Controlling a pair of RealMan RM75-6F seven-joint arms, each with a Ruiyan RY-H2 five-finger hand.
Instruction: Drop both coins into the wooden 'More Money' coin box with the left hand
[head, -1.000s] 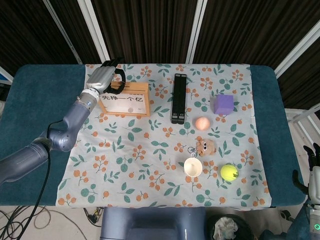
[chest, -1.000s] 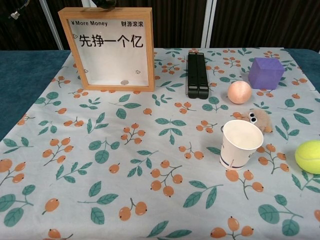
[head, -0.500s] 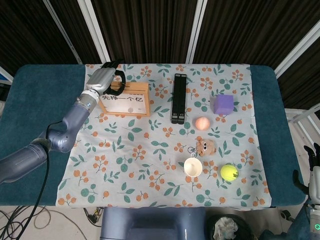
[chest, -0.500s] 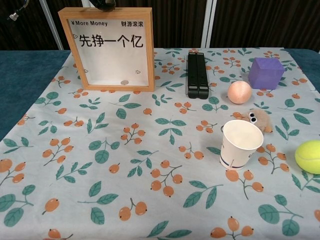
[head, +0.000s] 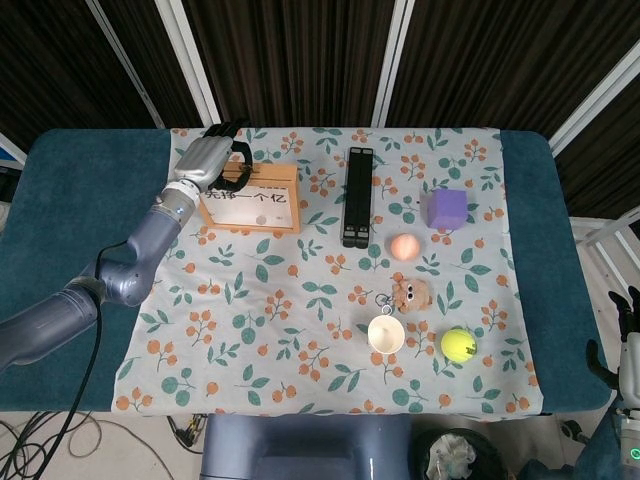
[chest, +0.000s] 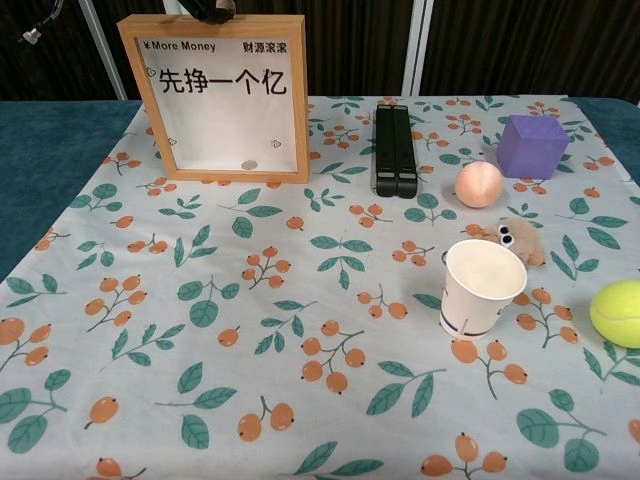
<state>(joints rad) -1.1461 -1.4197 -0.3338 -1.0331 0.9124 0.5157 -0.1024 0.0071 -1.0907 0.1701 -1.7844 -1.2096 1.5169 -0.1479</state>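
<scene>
Left hand (head: 208, 160) hovers over the top of the wooden coin box (head: 250, 198) at the counter's far left; can't tell if it's pinching anything. One coin (chest: 250, 165) sits inside already.

We see a dark slatted wall (head: 300, 60) with white posts (head: 190, 60) behind our teal tabletop (head: 60, 200) and floral cloth (head: 300, 330).

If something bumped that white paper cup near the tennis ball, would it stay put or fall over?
The paper cup would probably tip easily: it stands upright, looks empty and thin-walled, and narrows toward its base. Once down it would likely roll in a curve, perhaps toward the tennis ball or the fuzzy toy close beside it. A firm squeeze might crush it.
</scene>
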